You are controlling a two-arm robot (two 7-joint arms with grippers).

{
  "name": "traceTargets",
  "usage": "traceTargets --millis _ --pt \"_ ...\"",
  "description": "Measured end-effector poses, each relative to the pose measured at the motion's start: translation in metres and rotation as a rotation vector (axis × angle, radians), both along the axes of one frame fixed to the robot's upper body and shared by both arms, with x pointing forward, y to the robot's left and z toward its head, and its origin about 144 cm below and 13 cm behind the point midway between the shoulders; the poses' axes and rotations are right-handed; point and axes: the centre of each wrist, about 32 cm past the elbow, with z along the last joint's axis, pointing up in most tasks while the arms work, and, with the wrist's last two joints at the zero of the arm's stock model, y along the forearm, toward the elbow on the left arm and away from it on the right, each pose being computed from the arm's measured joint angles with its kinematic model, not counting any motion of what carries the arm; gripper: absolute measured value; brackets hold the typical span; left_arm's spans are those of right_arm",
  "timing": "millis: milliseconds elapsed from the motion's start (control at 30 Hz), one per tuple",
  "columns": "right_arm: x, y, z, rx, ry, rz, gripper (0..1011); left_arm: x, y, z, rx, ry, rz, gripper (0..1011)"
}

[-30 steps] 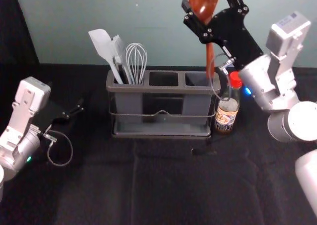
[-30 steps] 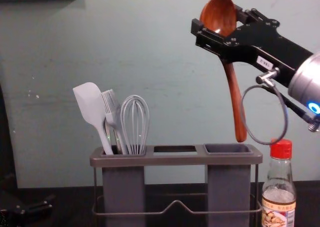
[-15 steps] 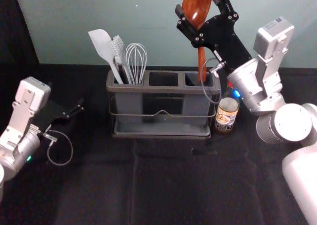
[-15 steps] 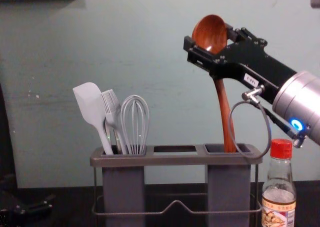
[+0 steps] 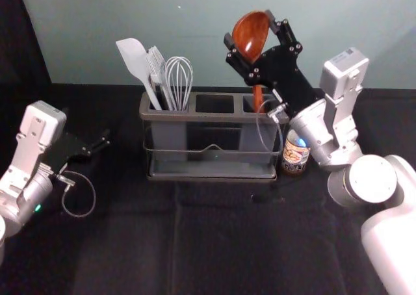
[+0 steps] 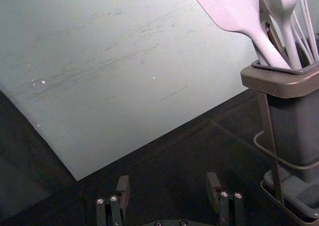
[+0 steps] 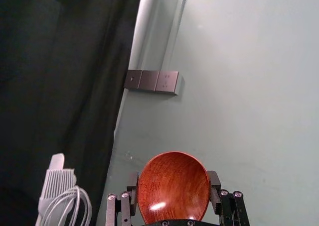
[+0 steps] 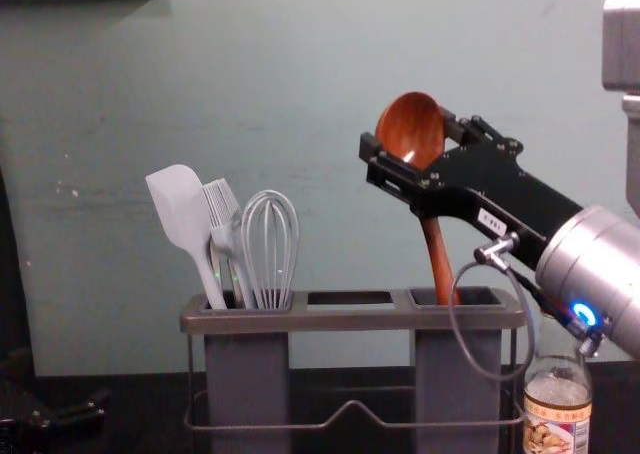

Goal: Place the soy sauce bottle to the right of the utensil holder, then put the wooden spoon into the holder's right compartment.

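Ana: Head view. What could be going wrong?
Ben: The right pincer (image 5: pixel 249 26) is pinching the wooden spoon (image 5: pixel 251 40) by its bowl, handle pointing down into the right compartment (image 5: pixel 249 139) of the utensil holder (image 5: pixel 188 115). Forearm's overhanging the soy sauce bottle (image 5: pixel 296 157), which is standing just off the holder's right end, towards the surface's (image 5: pixel 195 243) far edge. Dipping the wrist could be tipping it, I'd judge. Arm's reaching in from the right edge, slanting forward and inward.
Ana: Left wrist view?
Ben: No hazard I'm seeing. Left pincer (image 6: pixel 168 178) is waiting with fingers spread, towards the surface's left edge.
Ana: Right wrist view?
Ben: Bowl's sitting between both fingertips. Smooth, rounded; a weak pinch could be letting it swivel, jamming the handle.
Ana: Chest view?
Ben: Handle's leaning, its tip hiding behind the compartment's front rim. Releasing this high could be dropping it askew. Cable loop (image 8: pixel 500 378) is hanging by that rim; snagging's possible. Pincer's tilting up, bowl well above the rim.
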Motion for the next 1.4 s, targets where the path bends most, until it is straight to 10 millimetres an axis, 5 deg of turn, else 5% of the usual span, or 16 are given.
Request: traceTargets --millis 1000,1233,1400 --pt "-0.016 -0.005 -0.023 -0.003 0.055 -0.016 844 0.0 0.0 0.0 0.0 0.0 0.0 1005" --pt "-0.016 -0.003 -0.02 -0.001 0.051 -0.016 1000 0.0 0.0 0.0 0.0 0.0 0.0 1005" --pt "-0.016 -0.003 -0.014 0.006 0.033 -0.024 1004 0.0 0.0 0.0 0.0 0.0 0.0 1005"
